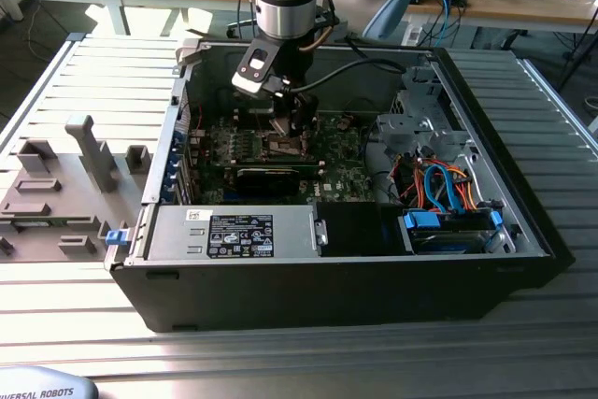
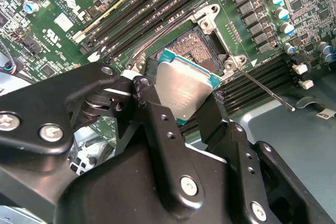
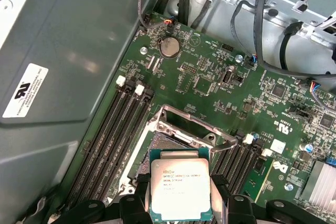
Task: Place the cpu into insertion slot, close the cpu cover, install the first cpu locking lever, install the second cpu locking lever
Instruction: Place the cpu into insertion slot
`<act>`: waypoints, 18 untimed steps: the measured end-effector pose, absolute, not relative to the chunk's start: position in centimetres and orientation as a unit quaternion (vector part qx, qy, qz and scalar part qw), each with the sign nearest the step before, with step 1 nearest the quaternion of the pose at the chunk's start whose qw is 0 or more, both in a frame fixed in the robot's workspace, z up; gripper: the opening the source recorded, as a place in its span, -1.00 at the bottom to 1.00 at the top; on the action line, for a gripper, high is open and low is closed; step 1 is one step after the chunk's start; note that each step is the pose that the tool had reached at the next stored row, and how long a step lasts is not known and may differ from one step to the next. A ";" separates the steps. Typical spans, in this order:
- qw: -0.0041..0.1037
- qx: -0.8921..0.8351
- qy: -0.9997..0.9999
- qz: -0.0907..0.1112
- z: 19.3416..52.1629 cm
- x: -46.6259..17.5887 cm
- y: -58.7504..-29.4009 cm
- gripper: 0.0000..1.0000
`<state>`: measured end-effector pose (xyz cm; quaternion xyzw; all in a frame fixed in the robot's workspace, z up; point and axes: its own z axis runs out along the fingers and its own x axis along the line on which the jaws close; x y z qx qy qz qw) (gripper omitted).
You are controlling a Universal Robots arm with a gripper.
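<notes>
- Gripper (image 1: 291, 133): on the end of the arm, lowered into the open computer case (image 1: 528, 231) over the middle of the green circuit board (image 1: 346, 179). Its 2 black fingers (image 2: 157, 124) pinch the chip from opposite edges, as both wrist views show.
- Chip (image 3: 180, 182): small flat square with a silver-grey metal top and a green border, held between the fingers. In the second wrist view the chip (image 2: 184, 87) hangs tilted over one edge of the socket and is not seated in it.
- Socket (image 2: 195, 43): dark square recess with a metal rim, set in the green board and uncovered. In the first wrist view the socket (image 3: 157, 148) lies just beyond the held chip.
- Cover (image 3: 194, 129): thin silvery frame with a square window, swung up on its hinge, standing open at the far side of the socket.
- Lever (image 2: 265, 88): thin metal rod, unlatched, reaching out from a socket corner across the memory slots.
- Memory slots (image 3: 107, 140): long black rows flanking the socket on both sides.
- Coin battery (image 3: 169, 47): round, silver, on the board beyond the socket.
- Power supply (image 1: 234, 231): grey box with a label, along the near side of the case.
- Cables (image 1: 448, 184): orange and blue bundle, on the exterior view's right inside the case.
- Grey blocks (image 1: 89, 151): several fixtures on the ribbed metal table (image 1: 84, 63), at the exterior view's left of the case.
</notes>
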<state>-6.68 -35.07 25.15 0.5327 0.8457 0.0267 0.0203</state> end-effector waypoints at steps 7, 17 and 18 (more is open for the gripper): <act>0.020 0.534 0.845 0.027 25.1 -6.7 -35.1 0.08; 0.020 0.536 0.843 0.027 25.0 -6.7 -35.1 0.08; 0.020 0.537 0.843 0.027 25.0 -6.7 -35.1 0.08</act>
